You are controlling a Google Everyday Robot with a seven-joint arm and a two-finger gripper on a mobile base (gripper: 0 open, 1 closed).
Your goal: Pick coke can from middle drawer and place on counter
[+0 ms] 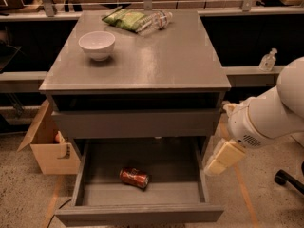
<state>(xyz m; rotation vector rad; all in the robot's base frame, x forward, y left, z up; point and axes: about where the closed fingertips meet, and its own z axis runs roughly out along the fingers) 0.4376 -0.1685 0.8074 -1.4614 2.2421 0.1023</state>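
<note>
The coke can (134,177) lies on its side on the floor of the open middle drawer (142,213), left of centre and near the front. The drawer is pulled far out below the grey cabinet. The counter (152,61) is the cabinet's grey top. My gripper (214,165), cream-coloured at the end of the white arm (266,118), hangs just outside the drawer's right wall, level with its rim and to the right of the can. It holds nothing that I can see.
A white bowl (97,44) stands on the counter's left, with a green snack bag (124,19) and a clear bottle (154,22) at the back. A cardboard box (47,146) sits on the floor at the left. A chair caster (285,177) is at the right.
</note>
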